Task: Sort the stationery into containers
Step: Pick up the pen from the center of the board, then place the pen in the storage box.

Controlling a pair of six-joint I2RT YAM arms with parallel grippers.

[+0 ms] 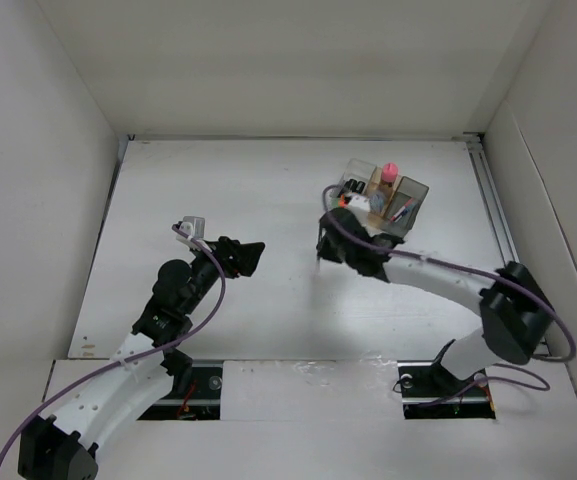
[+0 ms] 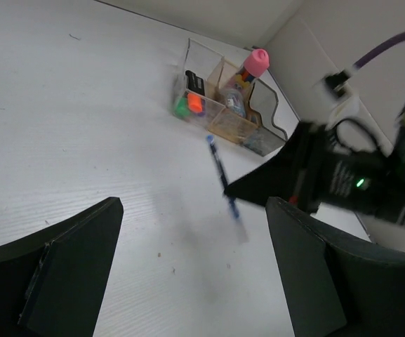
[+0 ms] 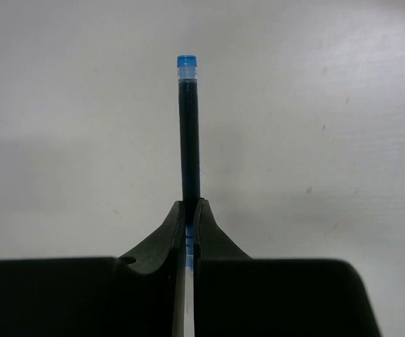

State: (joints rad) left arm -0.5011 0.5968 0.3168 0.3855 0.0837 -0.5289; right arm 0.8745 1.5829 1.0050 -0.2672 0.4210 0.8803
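My right gripper is shut on a thin blue pen, which sticks straight out past the fingertips over the white table. In the top view this gripper sits just in front of the containers, the pen at its tip. The row of three joined boxes holds markers with green and orange ends in the clear box and a pink-capped bottle in the tan one. My left gripper is open over bare table, with nothing between its fingers.
White walls enclose the table on the left, back and right. The right arm arches from its base toward the boxes. The left arm reaches to mid-table, its gripper pointing right.
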